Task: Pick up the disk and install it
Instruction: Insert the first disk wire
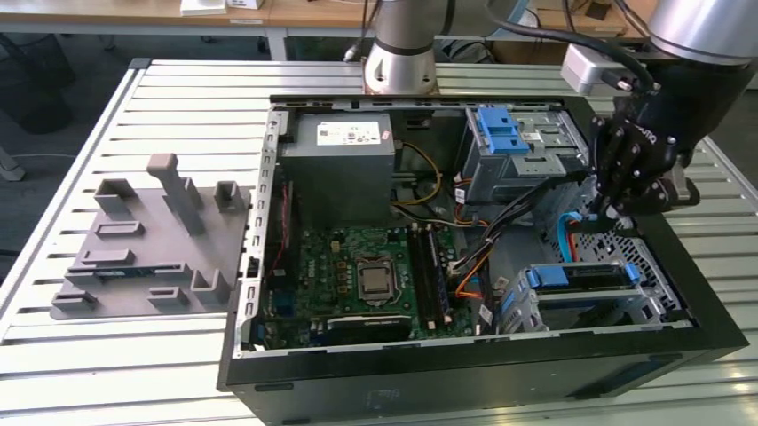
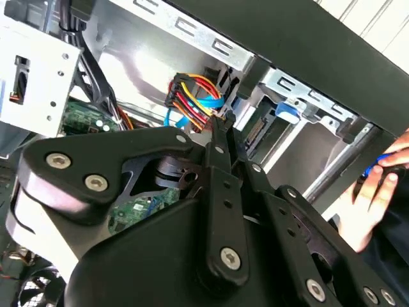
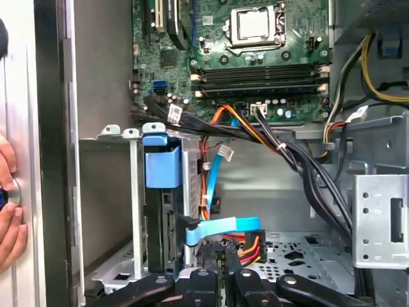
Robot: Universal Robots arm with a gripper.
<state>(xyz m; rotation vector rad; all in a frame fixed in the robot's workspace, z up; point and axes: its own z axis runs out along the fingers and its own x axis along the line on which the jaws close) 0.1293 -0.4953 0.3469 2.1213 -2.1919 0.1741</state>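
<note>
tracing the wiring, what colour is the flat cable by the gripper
Light blue; the flat cable shows best in the first wrist view.

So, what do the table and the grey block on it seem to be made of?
Table: metal, probably aluminium; pale silver ribbed slats with a dull sheen.
Grey block: likely plastic, perhaps printed; uniform matte grey, no shine, sharp-edged posts.

The claw (image 1: 613,213) is held inside the open case (image 1: 711,328), which is laid flat on the table (image 1: 177,98). Close beside the claw the lower drive cage (image 1: 598,302) is seen, and what seems to be the disk (image 3: 160,217) is seated in it. Right at the claw's tip, a cable bundle (image 3: 252,242) is found. Beyond that the motherboard (image 1: 361,275) is spread, and a hand (image 3: 9,211) is rested outside the case wall, past the cage.
</note>
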